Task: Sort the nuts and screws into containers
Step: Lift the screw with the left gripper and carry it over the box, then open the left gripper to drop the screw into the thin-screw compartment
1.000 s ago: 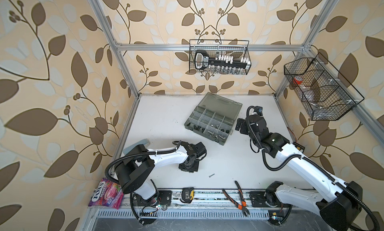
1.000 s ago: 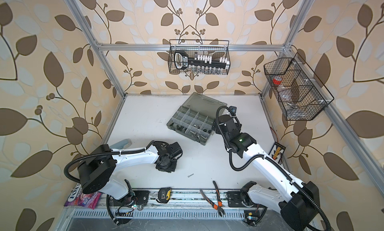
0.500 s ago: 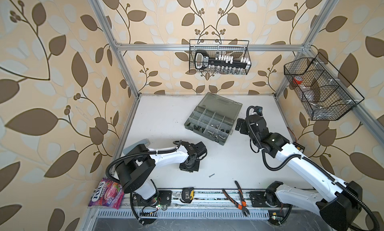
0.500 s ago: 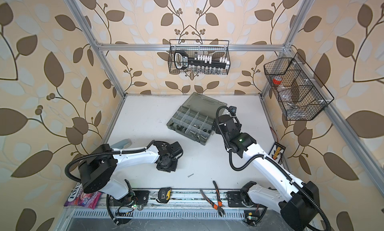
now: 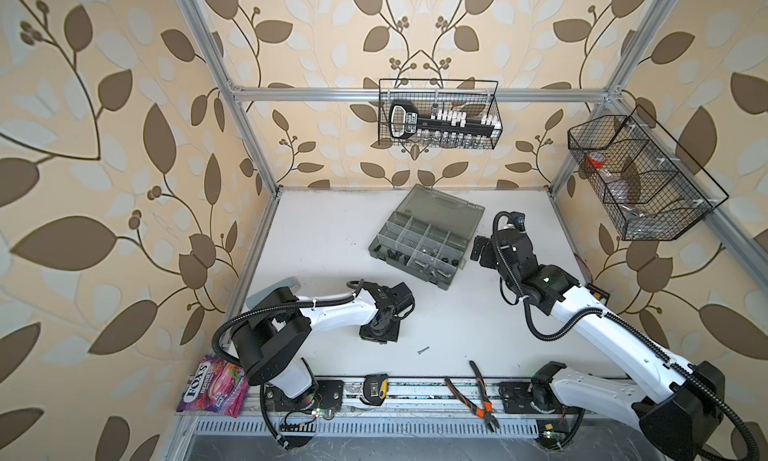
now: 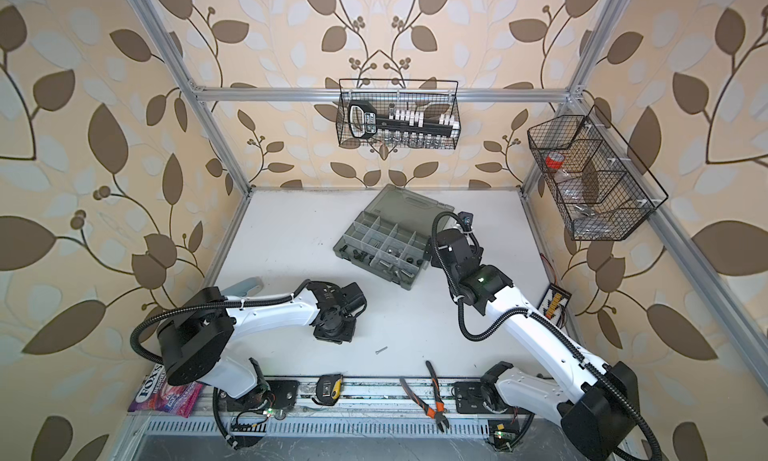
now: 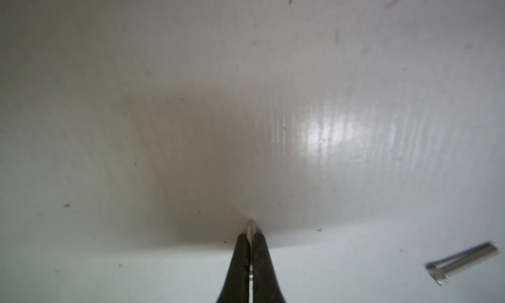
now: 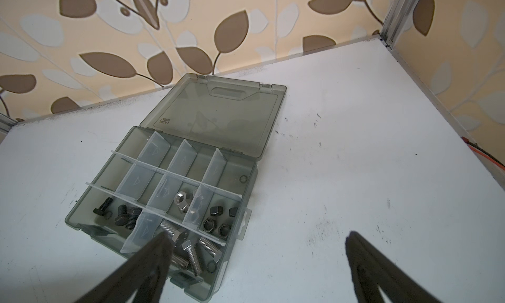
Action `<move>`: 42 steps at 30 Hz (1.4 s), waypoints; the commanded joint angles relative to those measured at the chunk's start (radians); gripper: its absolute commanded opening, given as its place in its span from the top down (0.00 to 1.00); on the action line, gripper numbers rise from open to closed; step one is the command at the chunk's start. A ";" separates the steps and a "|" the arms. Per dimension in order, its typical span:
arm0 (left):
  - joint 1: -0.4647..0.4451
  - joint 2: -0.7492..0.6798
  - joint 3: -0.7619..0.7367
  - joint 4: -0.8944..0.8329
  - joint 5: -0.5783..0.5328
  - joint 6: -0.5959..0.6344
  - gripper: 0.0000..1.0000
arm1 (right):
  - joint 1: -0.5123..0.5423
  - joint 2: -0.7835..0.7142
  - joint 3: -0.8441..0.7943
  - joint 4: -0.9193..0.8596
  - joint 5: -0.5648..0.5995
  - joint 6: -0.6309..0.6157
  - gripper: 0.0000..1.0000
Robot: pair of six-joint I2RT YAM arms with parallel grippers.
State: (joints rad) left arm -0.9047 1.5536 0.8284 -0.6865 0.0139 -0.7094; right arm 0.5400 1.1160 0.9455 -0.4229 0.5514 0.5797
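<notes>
**Table** (image 5: 332,238): white. The work sits at its centre and along the near edge.

**Baskets:** one is on the far wall (image 5: 494,106) and one on the right wall (image 5: 681,151), both above the table and out of the arms' way. The far one holds a tool rail whose label is too small to read.

**Right gripper** (image 5: 482,251): released, jaws spread wide and empty, just beside the box's right end. It is judged to be standing clear so the other arm has a free run.

**Left gripper** (image 7: 250,233): clenched, pointing down at the near-left table, with the held screw (image 7: 250,227) nipped at the very tips. So slim a part allows no deeper hold, and I judge it could slip in transit.

**Box** (image 5: 442,209): grey, with the lid folded flat to the far side so every compartment is open from above.
- Black bolts (image 8: 120,213) lie at the near left end.
- Silver bolts (image 8: 191,253) lie at the near right corner.
- Silver nuts (image 8: 181,202) and black nuts (image 8: 217,223) are each in their own cell.

Sorting appears nearly complete.

**Bag** (image 5: 214,386): off the near-left corner, printed "FOX'S BERRIES". Not part of the job.

**Pliers** (image 5: 473,392) and **tape measure** (image 5: 376,390): parked on the near rail.

**Lid mark** (image 8: 165,122): a short moulded word, inverted to this camera and not confidently legible.

**Loose screw** (image 5: 423,350): lies flat just right of the left gripper, not touching it, and is yet to be collected.
</notes>
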 commanded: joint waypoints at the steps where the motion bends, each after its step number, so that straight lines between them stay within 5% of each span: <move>1: -0.013 -0.008 0.061 -0.023 -0.049 0.012 1.00 | -0.003 -0.006 -0.011 -0.005 0.021 0.003 0.00; 16: 0.029 0.080 0.298 0.007 -0.186 0.136 1.00 | -0.002 -0.027 -0.017 -0.007 0.036 0.003 0.00; 28: 0.207 0.267 0.641 0.088 -0.115 0.303 1.00 | -0.003 -0.051 -0.030 -0.008 0.043 0.003 0.00; 42: 0.345 0.547 0.996 0.040 -0.036 0.352 1.00 | -0.002 -0.076 -0.025 -0.020 0.028 0.009 0.00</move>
State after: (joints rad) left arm -0.5728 2.0747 1.7664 -0.6186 -0.0509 -0.3798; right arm 0.5400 1.0538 0.9226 -0.4236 0.5724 0.5804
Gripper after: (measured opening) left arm 0.048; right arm 0.996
